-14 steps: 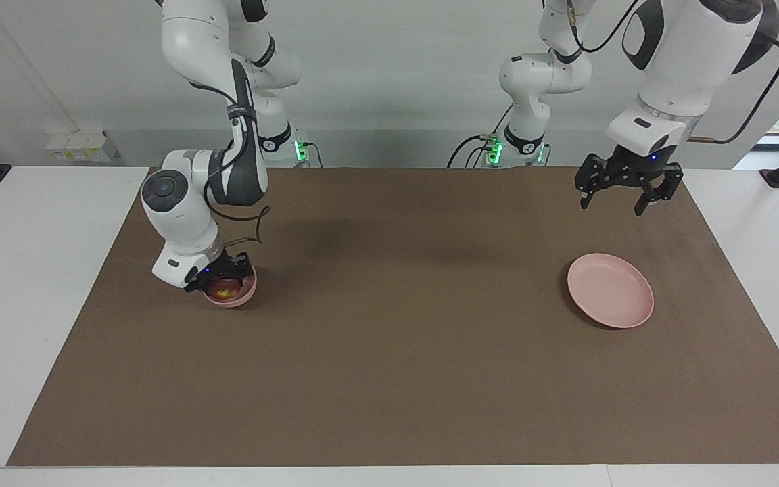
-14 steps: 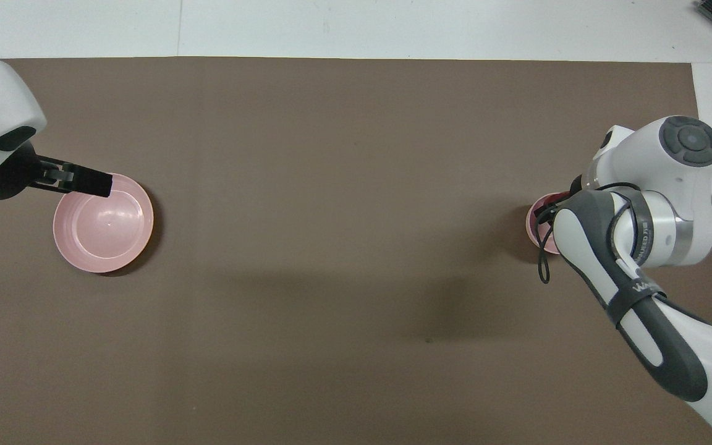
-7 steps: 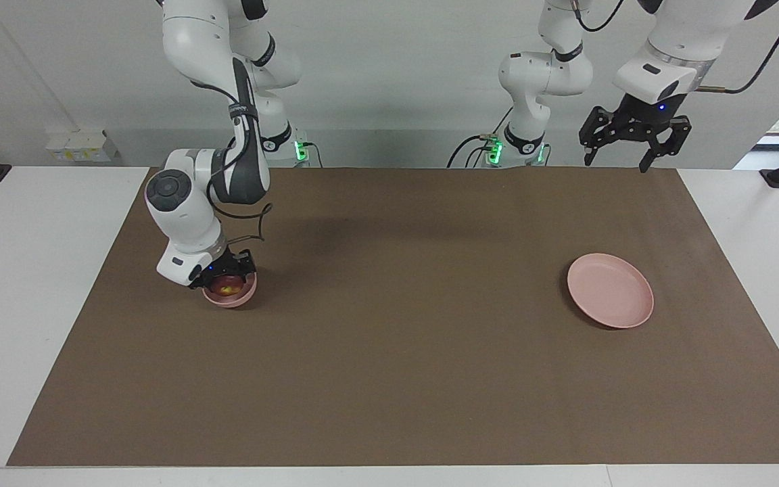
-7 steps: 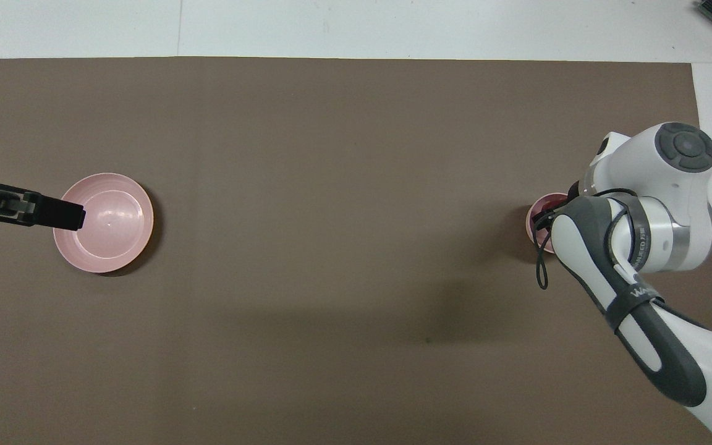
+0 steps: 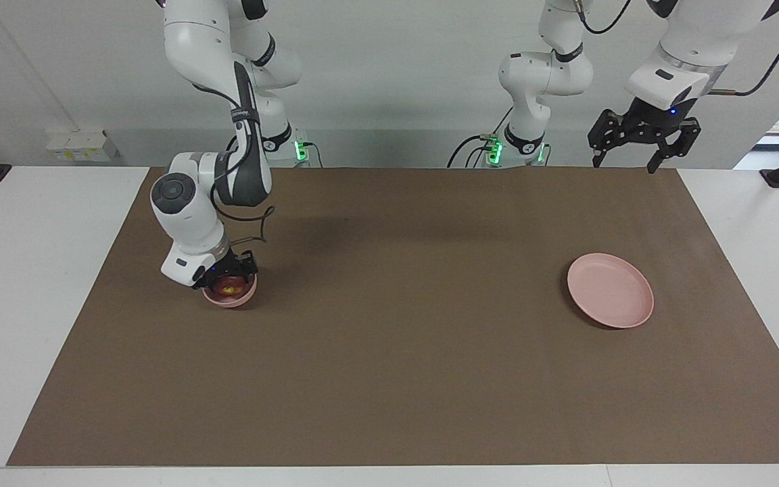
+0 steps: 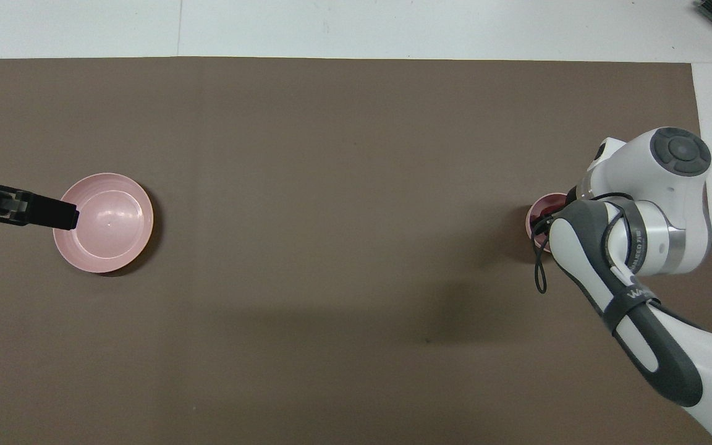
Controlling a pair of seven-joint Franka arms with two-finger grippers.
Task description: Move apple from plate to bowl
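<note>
A small dark red apple with a yellowish patch (image 5: 227,289) lay inside the small, deep, pale pink matte bowl (image 5: 230,295), which stood on the brown mat (image 5: 389,352) covering the white desk (image 5: 24,284), toward the right arm's end. The right gripper (image 5: 225,276) sat low over that bowl, just above the fruit; whether its fingers were spread or still pinching the apple could not be told, since the wrist hid them in the overhead view and they showed only as dark shapes at the bowl's rim in the facing view.

Well apart from the bowl, toward the left arm's end of the desk, the wide, flat, pale pink matte plate (image 5: 610,290) held nothing; its shallow inside showed bare from rim to rim. The plate lay about as far from the robots as the bowl did.

The left gripper (image 5: 640,138) hung high in the air, well apart from the bowl and up above the edge of the mat nearest the robots, with its fingers (image 5: 653,162) spread wide and nothing between them. In the overhead view one of its dark fingers (image 6: 47,214) overlapped the plate's rim, though the gripper was raised clear of the dish.
</note>
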